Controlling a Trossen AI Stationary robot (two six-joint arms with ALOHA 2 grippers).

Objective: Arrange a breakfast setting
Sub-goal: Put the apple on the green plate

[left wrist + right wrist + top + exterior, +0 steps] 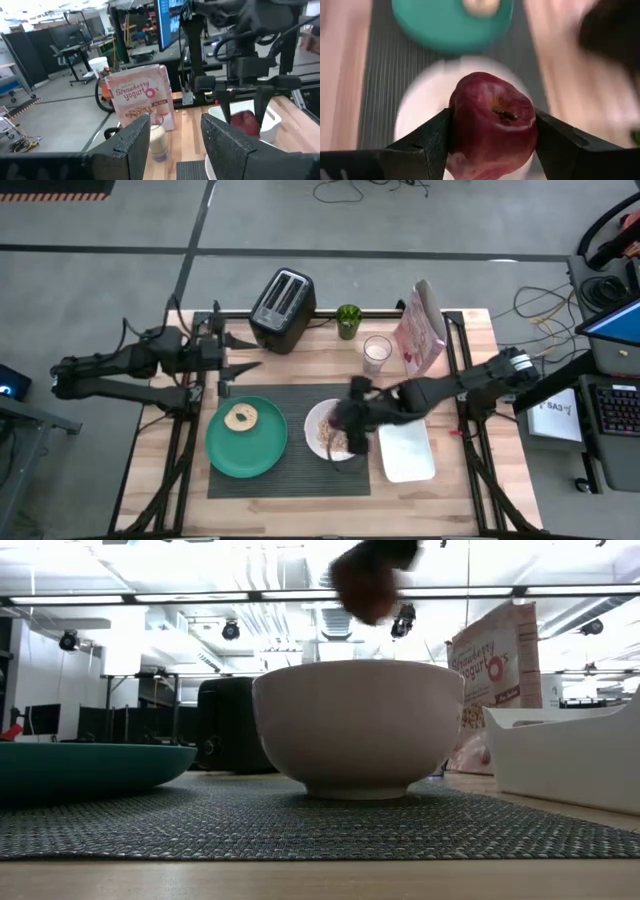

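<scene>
My right gripper (350,418) is shut on a red apple (492,125) above the white bowl (328,430). The bowl stands on the dark ribbed placemat (290,470); the low view shows the apple (365,585) well above the bowl's rim (358,668). A round green plate (247,442) with a bagel (241,417) lies on the mat's left part. The white rectangular dish (407,450) is right of the bowl. The black toaster (282,310), milk glass (377,353) and pink cereal box (420,330) stand at the far side. My left gripper (243,354) is open and empty near the toaster. My right gripper pinches the apple by two opposite sides (457,125) between its two fingers (432,142). The stem end (505,115) faces the wrist camera. The fingers come from above, pointing down. The apple is lifted clear, over the bowl.
A small green cup (348,320) stands between the toaster and the glass. Bare wood shows along the table's near edge (300,510) and at its left side (185,440). The arm frames stand at both table sides.
</scene>
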